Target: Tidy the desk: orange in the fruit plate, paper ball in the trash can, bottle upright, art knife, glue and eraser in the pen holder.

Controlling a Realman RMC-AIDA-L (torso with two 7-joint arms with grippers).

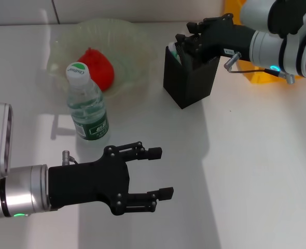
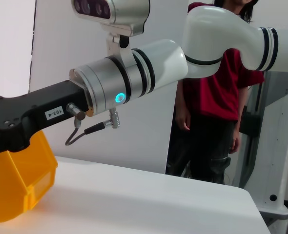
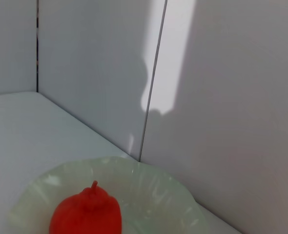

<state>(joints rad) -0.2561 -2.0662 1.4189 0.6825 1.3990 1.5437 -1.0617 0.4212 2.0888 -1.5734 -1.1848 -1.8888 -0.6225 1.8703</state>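
Smooth white desk (image 1: 256, 171); left gripper (image 1: 160, 174) spread open just below upright ribbed bottle (image 1: 85, 104); right gripper (image 1: 186, 42) over square black pen holder (image 1: 190, 78), finger state unclear; glossy red fruit (image 1: 97, 67) in translucent plate (image 1: 127, 39).

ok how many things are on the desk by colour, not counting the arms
red: 1, the fruit in the plate
clear or pale green: 2, the fruit plate and the upright bottle
black: 1, the pen holder, with the right gripper at its mouth
yellow: 1, the bin behind the right arm
total: 5
The left gripper hangs open near the bottle.
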